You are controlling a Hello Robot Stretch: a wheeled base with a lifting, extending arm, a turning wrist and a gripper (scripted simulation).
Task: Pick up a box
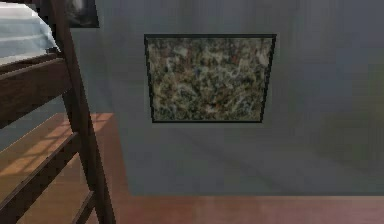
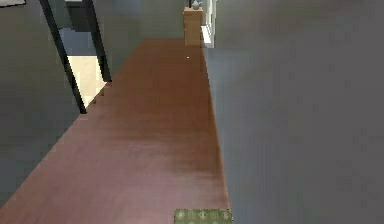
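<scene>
- Likely the target was the tan boxy shape (image 2: 192,27) at the far end of the floor strip in the arm side view. It sat against the grey wall (image 2: 300,110), just beside something white (image 2: 206,22), and was too small to confirm as a box.
- Handling, my guess: if cardboard, it would be light, stiff at the edges and soft mid-panel. It would be matte, so not slippery, and not fragile unless the contents were.
- Grip plan, my guess: take it across the narrower pair of faces, near a top edge where the walls resist crushing. I couldn't tell which face was narrower.
- Gripper: I couldn't tell its state from these views.
- Surface: reddish-brown wood floor (image 2: 150,130). I couldn't tell whether the shape rested on it or on something low.
- Room: grey walls ran along both sides of that strip. Dark posts (image 2: 64,62) stood at the arm side view's left, with a sunlit floor patch behind.
- Ahead: a framed mottled green-brown painting (image 1: 210,78) hung on the grey wall. A dark wooden bunk-bed ladder (image 1: 82,120) stood at the forward view's left, with a pale mattress (image 1: 22,30) above.
- Judgement: the shape was well apart from me, so a drive along the wall would have to precede any reach.
</scene>
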